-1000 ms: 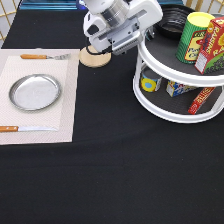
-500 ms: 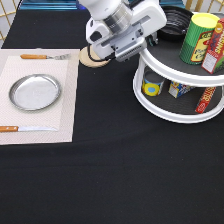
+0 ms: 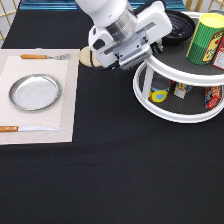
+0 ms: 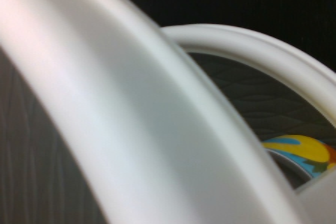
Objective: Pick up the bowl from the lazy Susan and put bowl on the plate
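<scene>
The black bowl (image 3: 181, 26) lies on the upper tier of the white lazy Susan (image 3: 172, 76) at the exterior view's top right, partly hidden behind the robot hand. My gripper (image 3: 142, 50) hangs at the turntable's left rim, just left of the bowl and holding nothing that shows. The wrist view is filled by the lazy Susan's white rims (image 4: 150, 125) seen from very close. The silver plate (image 3: 35, 92) sits bare on a pale placemat (image 3: 65, 120) at the left.
A green can (image 3: 206, 39) and a red box stand on the upper tier next to the bowl. A small tin and small boxes sit on the lower tier. A fork (image 3: 42, 56) and a knife (image 3: 25, 129) flank the plate, and a wooden coaster (image 3: 86, 57) lies behind the hand.
The hand has moved a little to the right and toward the camera, closer to the lazy Susan's left rim. The bowl has shifted as the lazy Susan turned; the plate stays where it was.
</scene>
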